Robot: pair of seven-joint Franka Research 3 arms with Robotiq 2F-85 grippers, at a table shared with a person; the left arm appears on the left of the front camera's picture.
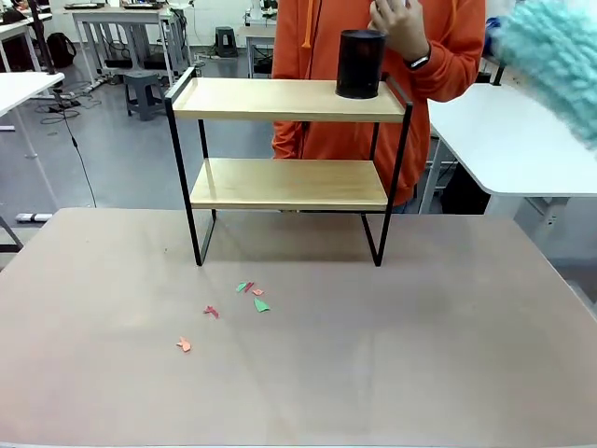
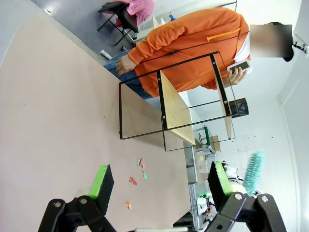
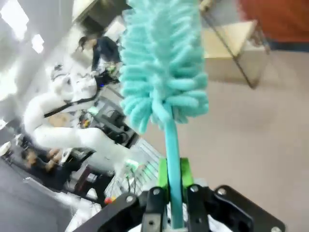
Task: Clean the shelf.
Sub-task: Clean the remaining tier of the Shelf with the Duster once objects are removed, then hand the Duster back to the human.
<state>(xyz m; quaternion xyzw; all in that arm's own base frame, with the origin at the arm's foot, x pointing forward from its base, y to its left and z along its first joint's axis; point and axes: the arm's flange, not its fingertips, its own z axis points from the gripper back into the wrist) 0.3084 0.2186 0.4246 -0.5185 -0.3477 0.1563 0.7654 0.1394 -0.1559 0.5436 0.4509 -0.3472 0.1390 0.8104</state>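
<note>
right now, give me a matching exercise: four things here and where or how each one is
1 black cylinder
2 teal duster
3 paper scraps
4 left gripper

A on the table, in front of the shelf
B open, holding nothing
C on the shelf's top board
D clamped in the right gripper

Pairs: 1-C, 2-D, 3-A, 4-B

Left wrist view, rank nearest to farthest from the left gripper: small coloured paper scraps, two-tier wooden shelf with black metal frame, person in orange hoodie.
1. Small coloured paper scraps, just ahead of the open left gripper.
2. Two-tier wooden shelf, beyond the scraps, mid-view.
3. Person in orange hoodie, behind the shelf, far side.
</note>
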